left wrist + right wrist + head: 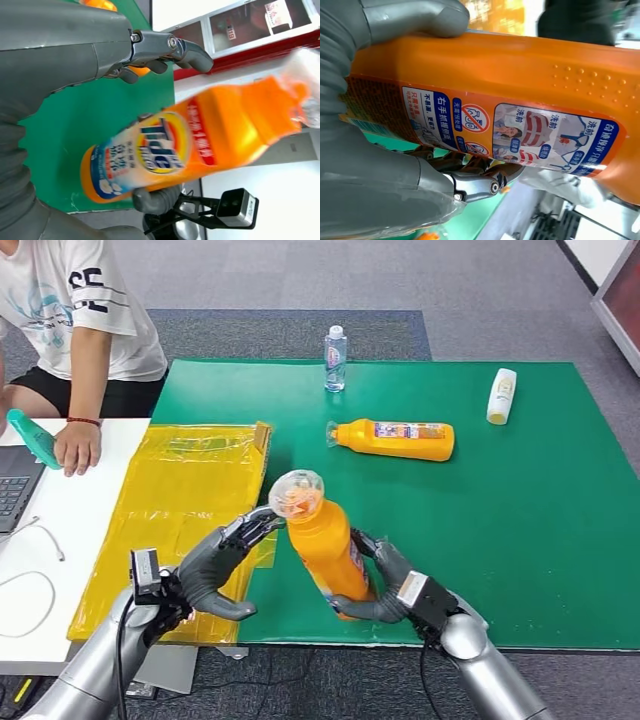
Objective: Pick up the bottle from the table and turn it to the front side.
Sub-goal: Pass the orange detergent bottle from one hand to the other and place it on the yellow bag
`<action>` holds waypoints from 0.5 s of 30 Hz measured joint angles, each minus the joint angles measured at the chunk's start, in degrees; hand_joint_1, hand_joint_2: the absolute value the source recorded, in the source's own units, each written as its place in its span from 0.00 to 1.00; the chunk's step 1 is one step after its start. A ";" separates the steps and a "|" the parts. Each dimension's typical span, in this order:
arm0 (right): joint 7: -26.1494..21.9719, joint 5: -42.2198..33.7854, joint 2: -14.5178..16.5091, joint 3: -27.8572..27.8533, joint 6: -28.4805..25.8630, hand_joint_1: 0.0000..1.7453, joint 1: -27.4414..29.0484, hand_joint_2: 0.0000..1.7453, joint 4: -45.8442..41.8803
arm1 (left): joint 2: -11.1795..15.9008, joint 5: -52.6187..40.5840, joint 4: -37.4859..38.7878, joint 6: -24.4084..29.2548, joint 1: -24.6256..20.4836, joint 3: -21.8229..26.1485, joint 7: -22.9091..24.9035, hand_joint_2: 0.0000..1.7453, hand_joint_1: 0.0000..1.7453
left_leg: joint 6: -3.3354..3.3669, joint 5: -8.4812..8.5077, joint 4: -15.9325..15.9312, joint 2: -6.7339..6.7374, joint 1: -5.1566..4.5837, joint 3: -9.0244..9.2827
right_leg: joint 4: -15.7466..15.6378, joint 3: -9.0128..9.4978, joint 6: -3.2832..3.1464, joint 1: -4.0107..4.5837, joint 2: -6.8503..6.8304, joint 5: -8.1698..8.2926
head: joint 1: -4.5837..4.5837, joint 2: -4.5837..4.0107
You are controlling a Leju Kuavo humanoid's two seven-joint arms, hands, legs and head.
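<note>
At the near edge of the green mat (pixel 528 540), the right hand (pixel 385 585) comes in from the lower right with its forearm angled up and to the left; its thumb and fingers wrap the lower body of the orange bottle (pixel 326 540), holding it clear of the mat. The bottle is tilted, its long axis running from its base at the near right up to its clear cap (pixel 296 492) at the far left. In the right wrist view the back label with printed pictures faces the camera, the thumb pressed along one side and the dark fingers (pixel 478 175) curled under the other. Just left of the bottle, the left hand (pixel 219 565) reaches in from the lower left, fingers spread apart and extended toward the cap, holding nothing; whether the fingertips touch it cannot be told. Beneath this hand lies a yellow plastic sheet (pixel 181 500). Farther back, a second orange bottle (pixel 396 439) lies on its side, cap to the left. Beyond it stands a small water bottle (pixel 335 359), with a white bottle (pixel 501 395) lying at the far right. At the far left, a person (pixel 83 330) rests a hand on the white table (pixel 45 570).
</note>
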 joint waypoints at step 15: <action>-0.48 1.54 0.67 -3.27 -0.02 1.00 2.29 1.00 -6.08 | -2.47 8.52 6.85 -6.45 -2.16 3.28 1.91 1.00 0.00 | 0.00 0.01 0.00 0.00 0.00 0.01 | 0.00 0.00 0.00 0.00 0.00 0.02 | 0.00 0.00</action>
